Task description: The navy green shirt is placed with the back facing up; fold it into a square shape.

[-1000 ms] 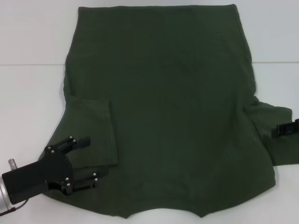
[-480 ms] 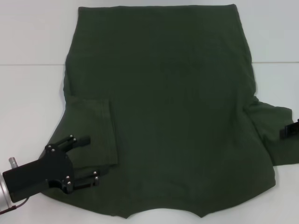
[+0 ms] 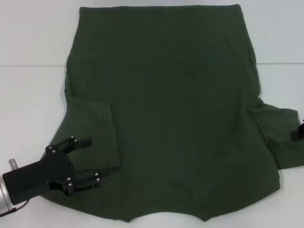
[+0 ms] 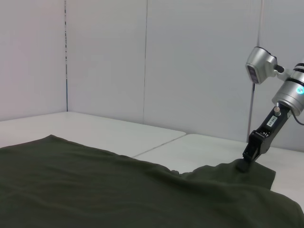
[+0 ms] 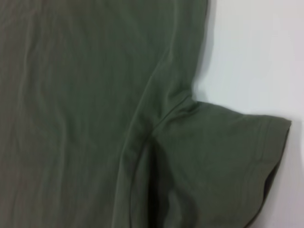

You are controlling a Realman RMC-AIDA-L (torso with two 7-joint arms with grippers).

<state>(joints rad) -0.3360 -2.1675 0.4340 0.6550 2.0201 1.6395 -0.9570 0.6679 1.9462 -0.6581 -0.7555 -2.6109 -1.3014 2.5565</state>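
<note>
Dark olive-green cotton T-shirt [image 3: 175,118] lying flat, back up, on the white table [image 3: 28,104].
The left gripper [image 3: 89,163], fingers spread, straddles its folded-in sleeve; the right gripper [image 4: 244,164] touches the opposite sleeve, finger state unclear.

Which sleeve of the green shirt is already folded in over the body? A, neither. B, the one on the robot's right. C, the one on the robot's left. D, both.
C: on the navy green shirt, the left sleeve lies folded over the body by the left end effector, while the right sleeve lies spread out on the table.
</note>
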